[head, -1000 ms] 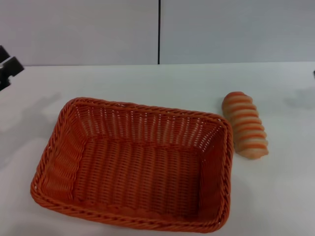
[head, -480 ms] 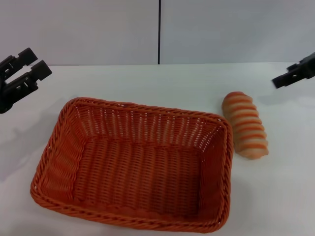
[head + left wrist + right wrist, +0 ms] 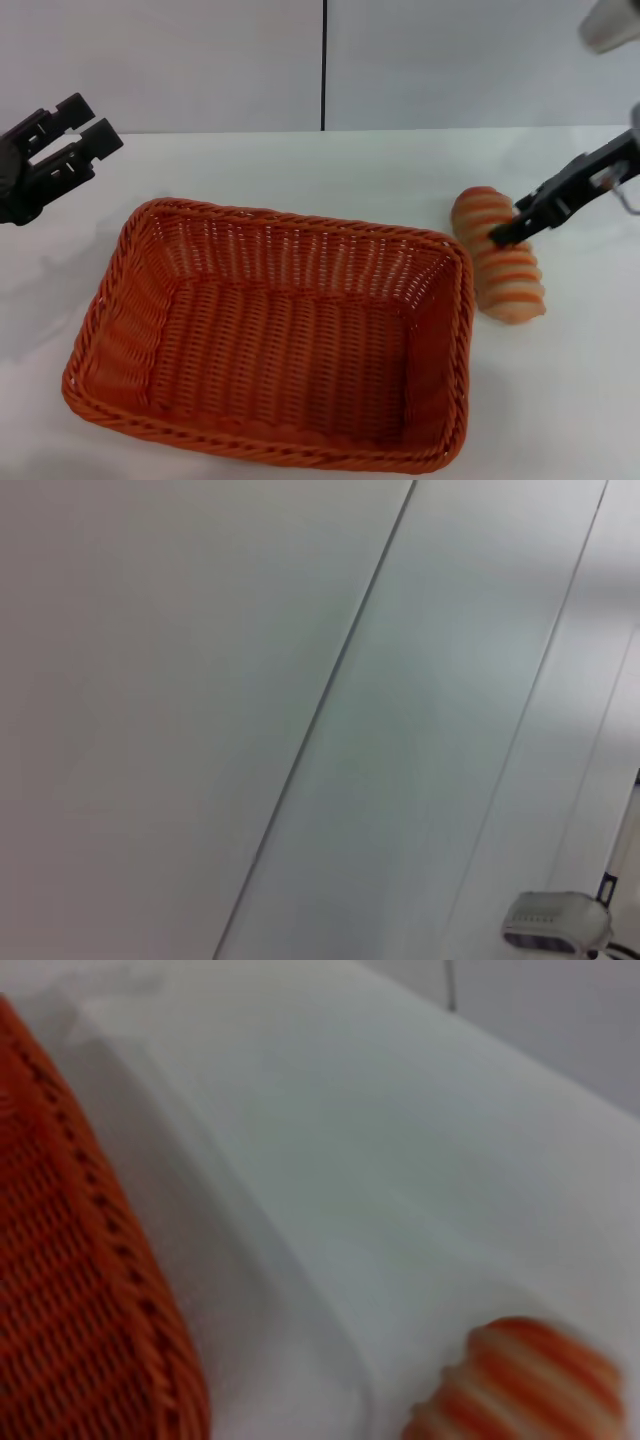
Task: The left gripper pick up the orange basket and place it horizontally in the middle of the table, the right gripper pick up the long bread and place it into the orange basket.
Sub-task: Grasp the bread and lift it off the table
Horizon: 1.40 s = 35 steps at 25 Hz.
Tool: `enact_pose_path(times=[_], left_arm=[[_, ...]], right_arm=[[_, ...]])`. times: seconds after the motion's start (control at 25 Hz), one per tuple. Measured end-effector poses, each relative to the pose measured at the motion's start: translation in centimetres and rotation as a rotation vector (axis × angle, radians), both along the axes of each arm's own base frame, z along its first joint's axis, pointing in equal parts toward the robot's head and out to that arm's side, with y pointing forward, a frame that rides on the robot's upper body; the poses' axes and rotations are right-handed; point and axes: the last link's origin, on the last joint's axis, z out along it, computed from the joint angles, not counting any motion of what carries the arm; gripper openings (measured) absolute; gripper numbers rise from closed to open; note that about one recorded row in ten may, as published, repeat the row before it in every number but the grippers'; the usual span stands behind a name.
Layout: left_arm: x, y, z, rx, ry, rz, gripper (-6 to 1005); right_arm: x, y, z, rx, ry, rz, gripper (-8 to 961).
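The orange basket (image 3: 300, 221) lies empty on the white table (image 3: 330, 165), left of centre, its long side running left to right and slightly skewed. The long bread (image 3: 505, 275) lies on the table just right of the basket, apart from it. My left gripper (image 3: 84, 122) hovers open beyond the basket's far left corner, holding nothing. My right gripper (image 3: 508, 230) reaches in from the right, with its tip over the bread's upper half. The right wrist view shows the basket rim (image 3: 110, 1260) and one end of the bread (image 3: 530, 1380). The left wrist view shows mostly wall panels.
A grey panelled wall with a dark seam (image 3: 323, 65) stands behind the table. A small white device (image 3: 555, 925) shows on the wall in the left wrist view. Bare tabletop lies behind the basket and to the right of the bread.
My right gripper has swung in from the right edge and down onto the bread's position. My left gripper has come in from the left edge. Basket and bread are unmoved.
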Motion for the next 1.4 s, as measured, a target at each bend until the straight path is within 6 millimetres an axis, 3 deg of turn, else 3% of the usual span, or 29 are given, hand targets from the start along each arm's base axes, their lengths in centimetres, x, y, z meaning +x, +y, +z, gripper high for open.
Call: enact_pose_path(times=[0.24,0.4,1.08,1.4], left_arm=[[0.5,0.4,-0.2,-0.02,-0.001,-0.017,790],[0.6,0.5,-0.2,-0.021,-0.002,-0.019,790],[0.7,1.2,-0.6,-0.027,0.003,-0.005,789],[0.7,1.2,-0.6,-0.027,0.003,-0.007,788]], right_arm=[[0.9,-0.4,-2.1,-0.031,-0.061,-0.028,684],[1.1,-0.4,-2.3,-0.034,-0.077,-0.029,685],[1.3,-0.2,-2.3,-0.019,-0.091,-0.014,568],[1.1,-0.1,-1.1,0.039,-0.009,-0.02,480]])
